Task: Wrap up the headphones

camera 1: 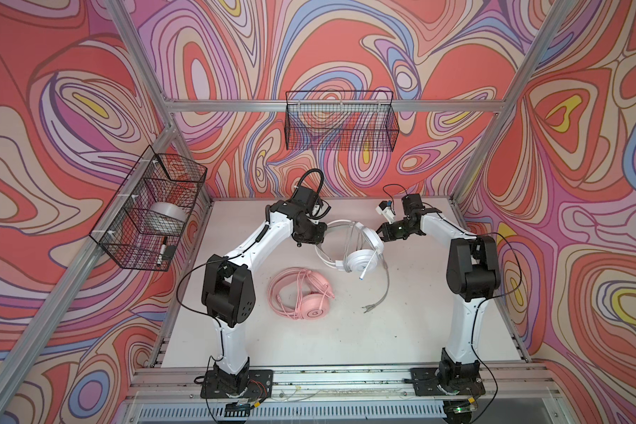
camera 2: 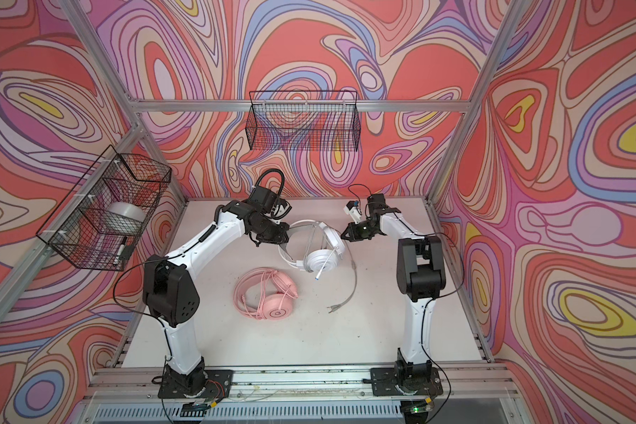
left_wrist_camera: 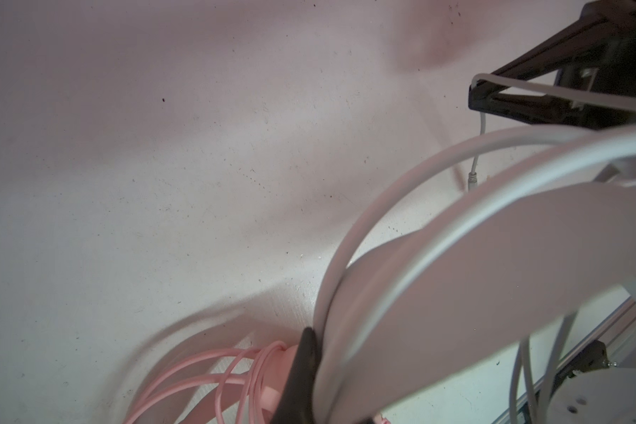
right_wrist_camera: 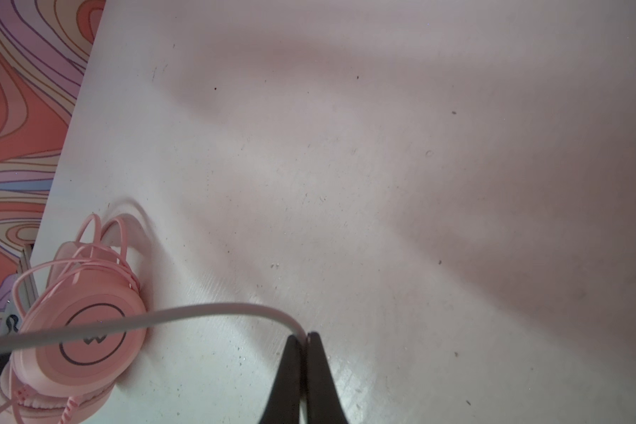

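Jaws of our left gripper clamp the white headset by its headband; jaws of our right gripper pinch its grey cable. We see the pink headset, cable wound round it, lying on the counter nearby, toward the arm bases.

The white headset and pink headset looked smooth, glossy plastic; the surface was matt (scuffed, speckled); the far basket was black wire.
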You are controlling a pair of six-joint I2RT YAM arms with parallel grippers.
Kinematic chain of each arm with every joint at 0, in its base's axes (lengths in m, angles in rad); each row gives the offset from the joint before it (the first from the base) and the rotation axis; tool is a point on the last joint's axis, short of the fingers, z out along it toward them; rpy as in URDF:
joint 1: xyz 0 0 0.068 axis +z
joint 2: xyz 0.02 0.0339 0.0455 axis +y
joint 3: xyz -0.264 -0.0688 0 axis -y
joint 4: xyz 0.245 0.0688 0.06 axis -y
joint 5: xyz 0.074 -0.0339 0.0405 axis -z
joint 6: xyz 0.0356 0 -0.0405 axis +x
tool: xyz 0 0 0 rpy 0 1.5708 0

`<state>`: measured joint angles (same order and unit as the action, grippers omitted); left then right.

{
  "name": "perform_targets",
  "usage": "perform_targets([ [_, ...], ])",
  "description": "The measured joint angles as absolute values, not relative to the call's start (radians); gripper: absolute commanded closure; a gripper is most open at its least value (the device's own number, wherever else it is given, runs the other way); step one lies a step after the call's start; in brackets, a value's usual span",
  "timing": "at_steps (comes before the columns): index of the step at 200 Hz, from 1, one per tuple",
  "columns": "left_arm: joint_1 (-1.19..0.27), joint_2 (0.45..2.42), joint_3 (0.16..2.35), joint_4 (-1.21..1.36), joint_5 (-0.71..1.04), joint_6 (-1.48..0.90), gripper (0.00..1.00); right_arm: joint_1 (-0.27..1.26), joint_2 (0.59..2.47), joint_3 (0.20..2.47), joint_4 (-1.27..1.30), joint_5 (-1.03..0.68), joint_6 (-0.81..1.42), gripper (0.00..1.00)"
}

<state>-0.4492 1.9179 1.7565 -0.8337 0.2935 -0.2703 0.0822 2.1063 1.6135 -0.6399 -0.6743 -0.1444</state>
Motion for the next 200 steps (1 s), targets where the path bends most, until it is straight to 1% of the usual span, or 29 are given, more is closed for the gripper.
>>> perform_targets([
  [8, -0.447, 1.918, 1.747, -0.823, 0.295, -0.292, 1.0, 0.083, 2.106, 1.601, -0.626, -0.673, -0.115, 0.92],
  [26, -0.439, 1.918, 1.72, -0.8, 0.294, -0.342, 1.0, 0.085, 2.106, 1.572, -0.604, -0.656, -0.057, 0.79],
  [45, -0.425, 1.916, 1.679, -0.766, 0.296, -0.394, 1.0, 0.085, 2.104, 1.537, -0.588, -0.627, 0.001, 0.72],
  [83, -0.403, 1.916, 1.624, -0.72, 0.297, -0.47, 1.0, 0.085, 2.059, 1.438, -0.553, -0.566, 0.081, 0.64],
  [101, -0.402, 1.916, 1.613, -0.702, 0.299, -0.491, 1.0, 0.085, 1.995, 1.374, -0.524, -0.535, 0.119, 0.62],
  [124, -0.402, 1.916, 1.613, -0.694, 0.295, -0.511, 1.0, 0.085, 1.884, 1.295, -0.486, -0.484, 0.174, 0.57],
  [129, -0.402, 1.916, 1.612, -0.69, 0.295, -0.516, 1.0, 0.086, 1.857, 1.278, -0.48, -0.474, 0.185, 0.53],
  [151, -0.402, 1.916, 1.601, -0.675, 0.292, -0.534, 1.0, 0.087, 1.74, 1.205, -0.463, -0.41, 0.232, 0.54],
  [157, -0.402, 1.916, 1.598, -0.672, 0.29, -0.538, 1.0, 0.089, 1.71, 1.186, -0.464, -0.394, 0.245, 0.57],
  [170, -0.402, 1.916, 1.594, -0.672, 0.281, -0.548, 1.0, 0.093, 1.647, 1.148, -0.469, -0.361, 0.269, 0.68],
  [177, -0.401, 1.916, 1.593, -0.672, 0.274, -0.552, 1.0, 0.098, 1.619, 1.131, -0.477, -0.345, 0.281, 0.7],
  [200, -0.4, 1.916, 1.593, -0.672, 0.252, -0.562, 1.0, 0.143, 1.548, 1.085, -0.522, -0.301, 0.318, 0.69],
])
